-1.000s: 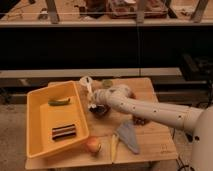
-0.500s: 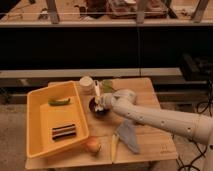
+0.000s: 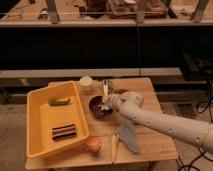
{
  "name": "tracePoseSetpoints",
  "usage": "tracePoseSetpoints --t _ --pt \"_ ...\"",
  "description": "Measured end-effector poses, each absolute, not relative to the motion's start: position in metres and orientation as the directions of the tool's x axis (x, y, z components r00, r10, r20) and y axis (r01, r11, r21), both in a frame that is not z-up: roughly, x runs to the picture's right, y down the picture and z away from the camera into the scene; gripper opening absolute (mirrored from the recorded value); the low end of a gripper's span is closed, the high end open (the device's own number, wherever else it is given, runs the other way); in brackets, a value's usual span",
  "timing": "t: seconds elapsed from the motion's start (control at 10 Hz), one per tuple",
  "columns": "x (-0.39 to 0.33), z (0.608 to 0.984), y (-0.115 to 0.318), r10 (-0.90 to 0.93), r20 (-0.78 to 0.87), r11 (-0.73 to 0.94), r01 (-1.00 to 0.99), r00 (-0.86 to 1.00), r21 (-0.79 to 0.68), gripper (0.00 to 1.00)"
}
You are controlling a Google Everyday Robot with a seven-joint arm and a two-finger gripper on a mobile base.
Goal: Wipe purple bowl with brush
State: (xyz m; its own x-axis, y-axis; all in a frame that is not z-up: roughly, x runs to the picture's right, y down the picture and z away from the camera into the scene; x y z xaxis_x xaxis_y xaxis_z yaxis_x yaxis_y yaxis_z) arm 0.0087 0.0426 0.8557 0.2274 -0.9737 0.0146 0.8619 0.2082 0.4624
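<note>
On the wooden table [image 3: 152, 92], a yellow rectangular plastic tray [image 3: 36, 107] sat at the left, holding a green pod [image 3: 59, 102] at its rear and a dark striped block [image 3: 64, 131] nearer the front. A cream-white round cup [image 3: 86, 83] stood behind the small dark purple bowl [image 3: 95, 106], just right of the tray. The end effector [image 3: 107, 104] was at the bowl's right rim, with the slim white-handled brush [image 3: 105, 89] rising from it. A round orange fruit [image 3: 92, 145], a pale yellow pointed strip [image 3: 114, 147] and a grey cloth [image 3: 129, 136] lay along the front, left to right.

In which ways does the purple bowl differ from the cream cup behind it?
The purple bowl is dark; the cream cup is pale. The bowl looks wider than the cup. The claw holds the brush over the bowl's rim; nothing touches the cup. Both are round and upright.
</note>
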Motion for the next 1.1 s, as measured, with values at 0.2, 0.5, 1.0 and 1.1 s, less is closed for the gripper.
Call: tracePoseSetpoints --t 0.2,0.5,1.0,1.1 --pt "-0.001 0.858 0.034 -0.975 0.046 0.212 0.852 0.217 0.478 0.00" --pt "-0.015 0.861 0.024 -0.976 0.120 0.218 0.839 0.183 0.498 0.00" --pt "-0.036 0.877 0.024 -0.970 0.184 0.234 0.802 0.157 0.550 0.00" --pt "-0.040 0.882 0.025 -0.971 0.184 0.232 0.795 0.153 0.561 0.00"
